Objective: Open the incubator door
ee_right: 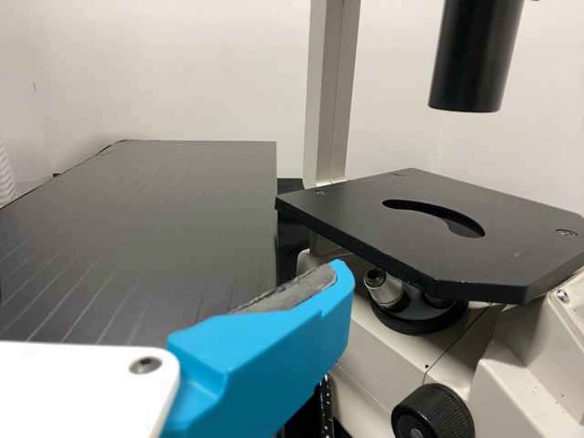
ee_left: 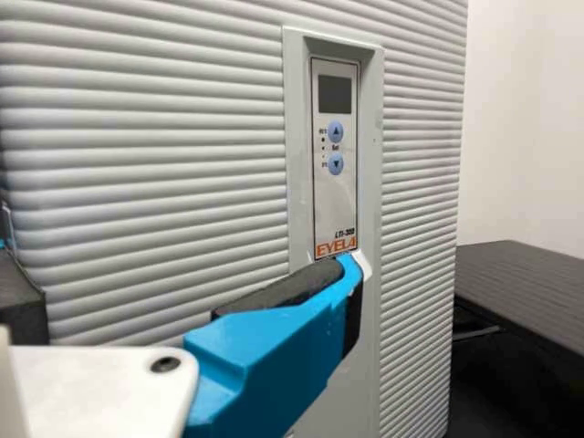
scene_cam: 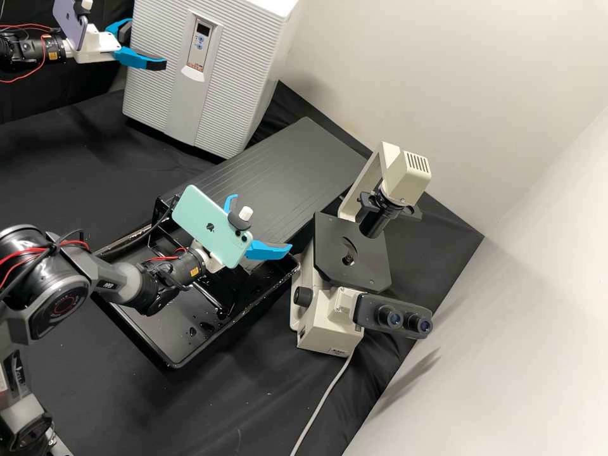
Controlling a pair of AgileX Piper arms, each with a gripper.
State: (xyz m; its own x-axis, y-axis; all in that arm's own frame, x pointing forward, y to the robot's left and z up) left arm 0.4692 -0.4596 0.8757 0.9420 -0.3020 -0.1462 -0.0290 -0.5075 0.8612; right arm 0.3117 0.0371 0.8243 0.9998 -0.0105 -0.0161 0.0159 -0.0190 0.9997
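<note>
The incubator (scene_cam: 218,95) stands on the tabletop (scene_cam: 57,158) with its door (ee_left: 164,182) looking fully shut, so I judge that only the approach is done: my left claw (scene_cam: 147,47) is at its front, fingers well apart and empty, one tip by the pale grip (ee_left: 365,265) under the panel (ee_left: 337,205), though I cannot tell if it touches. Hooking that grip, pulling the door free and swinging it wide all remain, while my right claw (scene_cam: 265,226), also spread and empty, is near the microscope (scene_cam: 351,253).
</note>
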